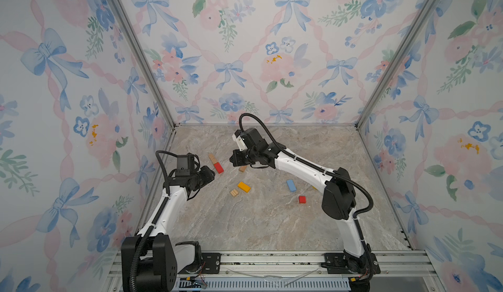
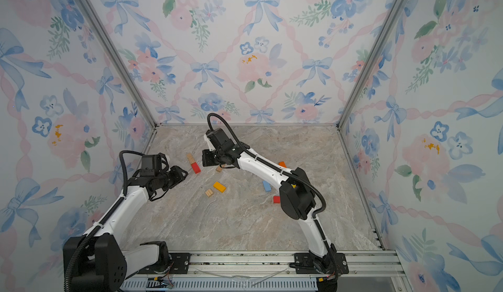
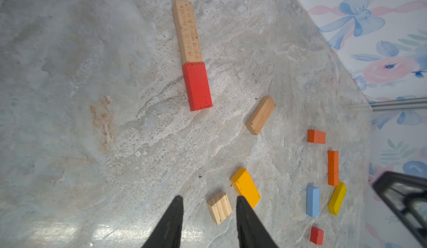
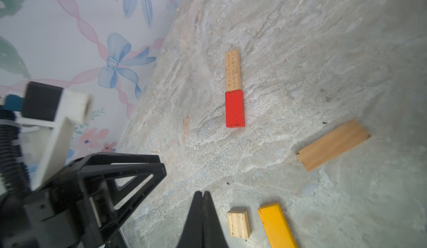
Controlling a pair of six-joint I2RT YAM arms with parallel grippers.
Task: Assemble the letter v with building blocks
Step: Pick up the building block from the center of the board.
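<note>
Although one stroke of the V appears laid, the second is not yet joined. In both top views the engraved wooden bar (image 1: 212, 157) and the red bar (image 1: 218, 168) lie butted end to end on a slant. The plain wooden bar (image 1: 243, 168) lies near the red bar's free end but apart from it, tilted the opposite way. The left gripper (image 1: 212, 178) is near the small wooden square (image 1: 234, 193) and the yellow block (image 1: 244, 187), and so is the right gripper (image 1: 234, 160). The blue bar (image 1: 291, 185) sits well apart, toward the right arm.

Left wrist view: the fingers are partly spread and hold nothing. The small wooden square lies just ahead of the tips, in line with the gap and slightly askew. The yellow block lies close beside it and, in my judgement, could be nudged.

Right wrist view: the fingers are pressed together and empty, pointing toward the same two blocks.

The tabletop (image 1: 258, 222) is flat and marbled, with some glare. Floral-papered walls (image 1: 245, 45) close three sides.
</note>
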